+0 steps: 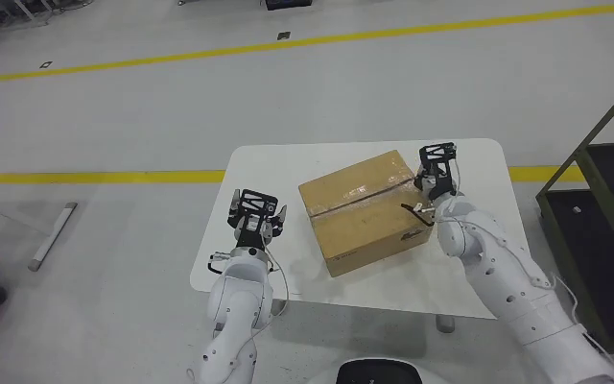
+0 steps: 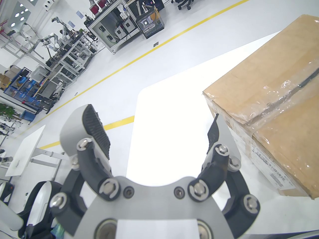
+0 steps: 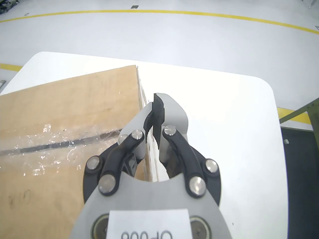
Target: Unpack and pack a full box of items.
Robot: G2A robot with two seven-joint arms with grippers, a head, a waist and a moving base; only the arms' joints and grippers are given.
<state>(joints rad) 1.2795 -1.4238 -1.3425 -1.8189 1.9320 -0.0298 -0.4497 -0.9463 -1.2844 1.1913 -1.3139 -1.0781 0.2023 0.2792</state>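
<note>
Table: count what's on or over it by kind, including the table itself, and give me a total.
Cardboard box: 1
White table: 1
Tools: 2 (left tool, right tool)
Total: 4

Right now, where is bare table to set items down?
Bare table between the box and the left edge, below the open left end effector, and along the far edge. Crowded at the box's right side, by the right end effector.

Top view: high overhead, facing down on table (image 1: 288,163). Wrist views: low, close, facing outward from opposite sides of box (image 1: 369,211). All share box.
</note>
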